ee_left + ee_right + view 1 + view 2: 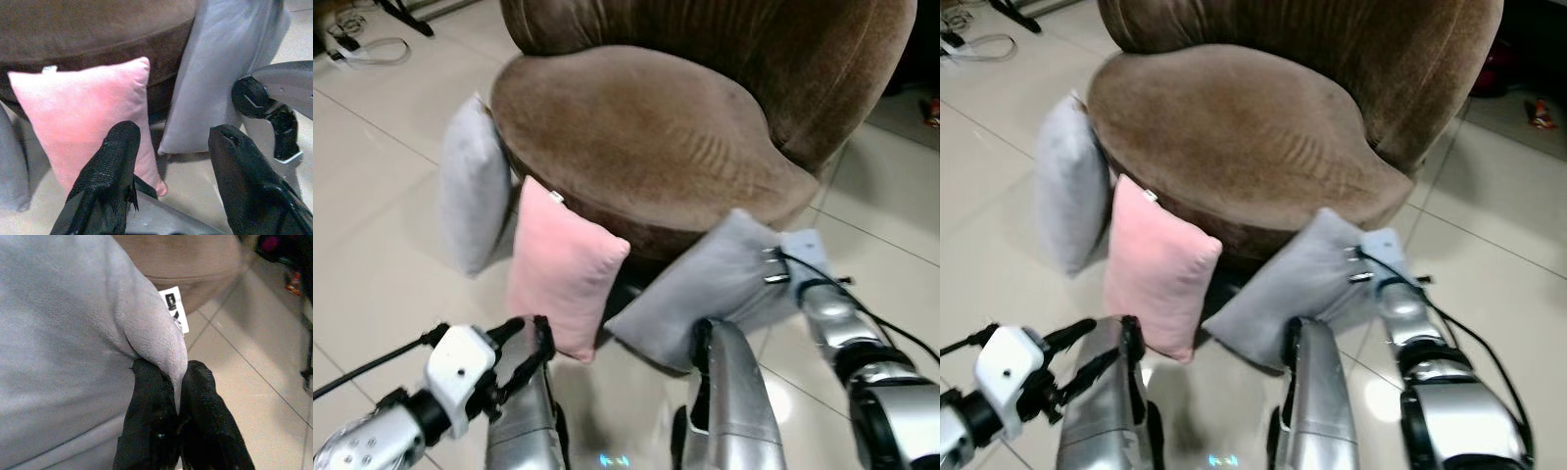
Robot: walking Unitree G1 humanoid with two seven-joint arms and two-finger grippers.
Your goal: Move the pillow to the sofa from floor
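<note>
Three pillows lean on the floor against a round brown sofa. The right-hand grey pillow has its upper corner pinched in my right gripper, which is shut on the fabric near a white label. A pink pillow stands in the middle, and a second grey pillow stands to its left. My left gripper is low, in front of the pink pillow's bottom edge. It is open, with nothing between its fingers.
My two silver legs are below, close to the pillows. White cables lie on the tiled floor at the far left. A small red thing lies on the floor past the sofa's right side.
</note>
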